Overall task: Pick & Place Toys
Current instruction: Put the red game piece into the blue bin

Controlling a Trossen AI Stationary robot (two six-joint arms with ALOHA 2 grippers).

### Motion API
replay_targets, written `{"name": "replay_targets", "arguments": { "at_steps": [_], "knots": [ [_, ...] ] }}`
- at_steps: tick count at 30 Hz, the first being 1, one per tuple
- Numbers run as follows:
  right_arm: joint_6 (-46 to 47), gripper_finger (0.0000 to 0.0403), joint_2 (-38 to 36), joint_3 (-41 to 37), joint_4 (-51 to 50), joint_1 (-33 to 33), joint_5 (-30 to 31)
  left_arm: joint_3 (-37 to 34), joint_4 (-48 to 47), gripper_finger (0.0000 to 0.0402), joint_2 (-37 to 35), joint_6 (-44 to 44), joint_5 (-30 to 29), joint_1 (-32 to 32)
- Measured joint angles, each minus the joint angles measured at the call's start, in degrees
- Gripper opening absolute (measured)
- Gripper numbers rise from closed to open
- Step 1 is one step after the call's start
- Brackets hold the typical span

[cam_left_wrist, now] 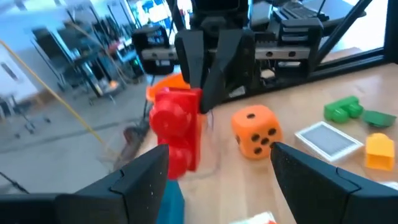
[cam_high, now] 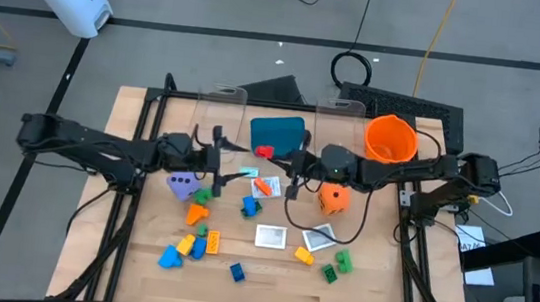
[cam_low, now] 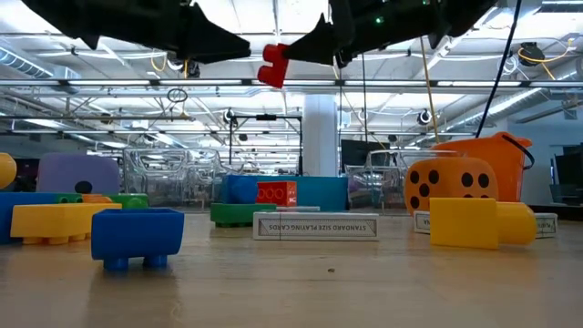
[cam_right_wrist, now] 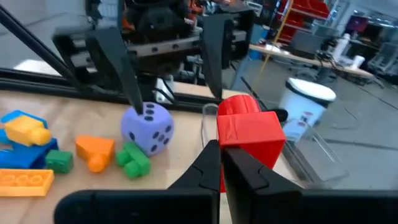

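My right gripper [cam_high: 284, 158] reaches in level from the table's right and is shut on a red brick [cam_high: 264, 151], high above the table in front of the teal tray [cam_high: 277, 132]. My left gripper [cam_high: 221, 156] faces it from the left, level and open, a short way from the brick; in the left wrist view the brick [cam_left_wrist: 177, 127] hangs just beyond my open fingers [cam_left_wrist: 146, 177]. On the wooden top lie a purple die [cam_high: 182, 184], an orange die [cam_high: 334, 198], three white cards [cam_high: 271, 236] and several coloured bricks [cam_high: 198, 244]. My right gripper pinches the red brick's near end [cam_right_wrist: 239, 146] between its two fingers. The fingers [cam_low: 314, 46] come level from the table's right, and the rest of the brick sticks out past their tips toward the left arm. The brick [cam_low: 273, 64] is lifted well clear of the table.
Two clear bins [cam_high: 222, 106] [cam_high: 339, 118] stand either side of the teal tray at the back. An orange bowl [cam_high: 390, 139] sits at the back right. Green bricks [cam_high: 337, 264] lie front right; bare wood shows along the near edge.
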Motion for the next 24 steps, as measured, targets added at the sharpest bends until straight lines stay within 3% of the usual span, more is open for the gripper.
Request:
{"name": "replay_targets", "arguments": {
  "at_steps": [7,13,24],
  "knots": [
    [-0.41,0.0,0.02,0.0,0.71,-0.27,-0.8,0.0,3.6,0.0289,0.45,2.09,-0.03,0.27],
    [0.99,0.0,0.02,0.0,3.5,-0.75,-8.88,0.0,3.79,0.0289,0.43,0.8,0.31,2.06],
    [1.13,0.0,0.02,0.0,4.8,-0.73,-9.01,0.39,5.56,0.0289,1.4,-1.83,8.99,3.76]
  ]
}}
